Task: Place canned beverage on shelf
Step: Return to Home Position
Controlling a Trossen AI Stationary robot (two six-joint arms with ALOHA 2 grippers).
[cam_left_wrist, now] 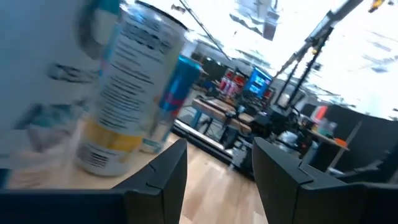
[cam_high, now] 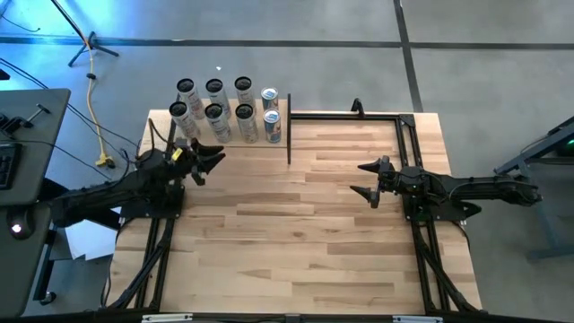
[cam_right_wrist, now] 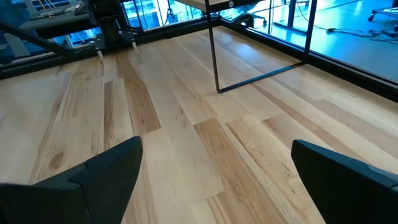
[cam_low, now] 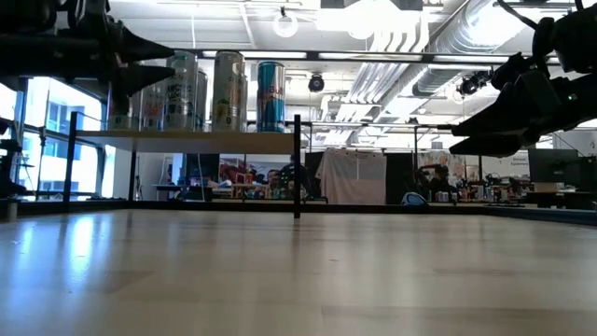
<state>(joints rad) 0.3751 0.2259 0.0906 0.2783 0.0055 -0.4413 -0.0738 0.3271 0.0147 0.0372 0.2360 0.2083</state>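
Cans (cam_high: 213, 112): slim metal cylinders on pale shelf (cam_low: 201, 140) | left hand (cam_high: 212, 166) apart | right hand (cam_high: 358, 178) apart

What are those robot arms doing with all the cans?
Eight cans stand in two rows on the shelf at the far left corner of the table. The left end effector hovers open and empty just in front of them. The right end effector hangs open and empty over the table's right side.

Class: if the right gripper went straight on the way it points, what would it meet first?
Hard to say; the right gripper points across the table, though depth is unclear.
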